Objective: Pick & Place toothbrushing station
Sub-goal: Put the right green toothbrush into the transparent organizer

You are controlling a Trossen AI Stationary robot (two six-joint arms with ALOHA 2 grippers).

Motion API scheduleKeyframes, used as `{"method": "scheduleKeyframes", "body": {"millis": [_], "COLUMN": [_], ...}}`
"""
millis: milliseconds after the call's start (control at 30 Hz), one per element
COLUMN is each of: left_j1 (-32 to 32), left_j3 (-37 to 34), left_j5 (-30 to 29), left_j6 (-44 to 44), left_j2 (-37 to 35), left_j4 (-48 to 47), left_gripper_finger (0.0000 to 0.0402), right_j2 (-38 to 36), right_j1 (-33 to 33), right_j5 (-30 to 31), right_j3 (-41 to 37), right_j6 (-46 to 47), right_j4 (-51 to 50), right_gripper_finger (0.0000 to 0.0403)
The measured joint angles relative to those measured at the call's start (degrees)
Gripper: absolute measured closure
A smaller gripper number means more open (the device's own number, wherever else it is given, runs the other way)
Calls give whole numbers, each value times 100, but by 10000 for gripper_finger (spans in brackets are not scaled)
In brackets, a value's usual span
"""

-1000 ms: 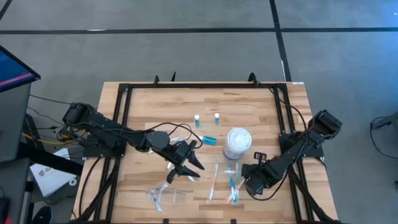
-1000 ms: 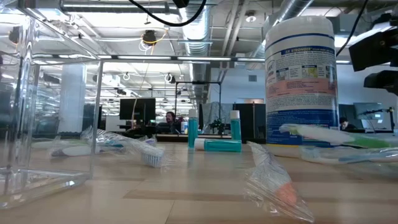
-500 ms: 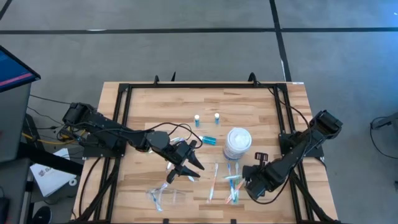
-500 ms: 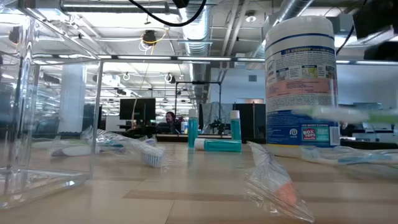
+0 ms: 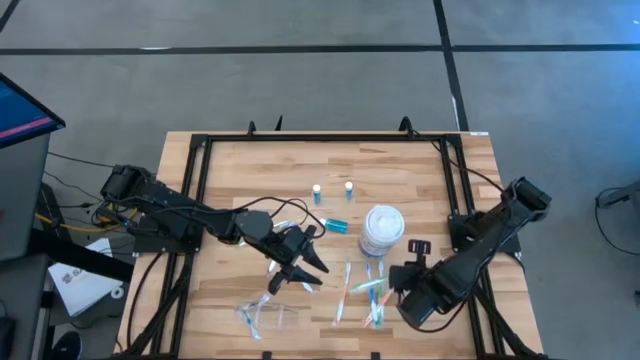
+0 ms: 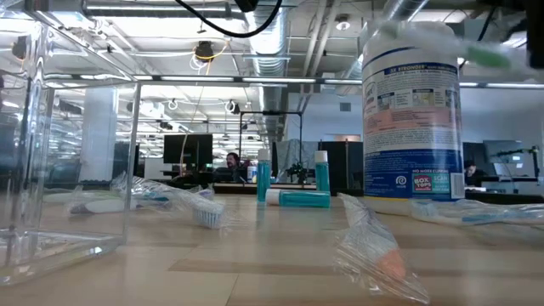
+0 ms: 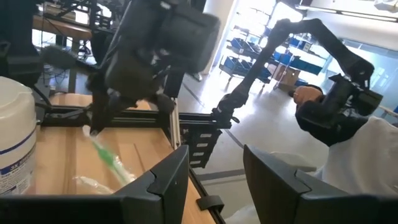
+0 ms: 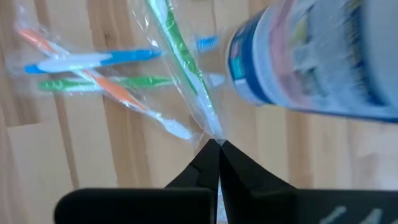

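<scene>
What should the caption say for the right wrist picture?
Right gripper shut on a wrapped green toothbrush.

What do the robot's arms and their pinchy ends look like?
Both arms are dark, nearly black, built of jointed links with chunky blocks. The left arm trails thin black cables. Its tool ends in two flat, pointed dark fingers. The right arm matches it; its tool has two slim black fingers tapering to points.

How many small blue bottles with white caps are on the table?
3. Two bottles stand upright side by side at mid-table, one left of the other. The third bottle lies on its side just in front of them, beside the white wipes canister. None seems hidden.
</scene>
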Motion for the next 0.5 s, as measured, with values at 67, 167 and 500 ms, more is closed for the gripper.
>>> {"method": "scheduleKeyframes", "body": {"millis": [67,167,500], "left_j1": [0,6,250], "left_j3": [0,0,0], "left_j5": [-26,-82,-537], "left_j6": [-12,-306,-1611], "left_j2": [0,0,0], "left_j4": [48,143,149], "left_gripper_finger": [253,253,253], "right_j2": [0,0,0], "right_j1": [36,91,24], "right_j5": [175,438,1003], "right_j3": [193,415,784], "right_j6": [-15,-85,-581], "right_j4": [-145,-340,-583], "right_gripper_finger": [403,403,403]}}
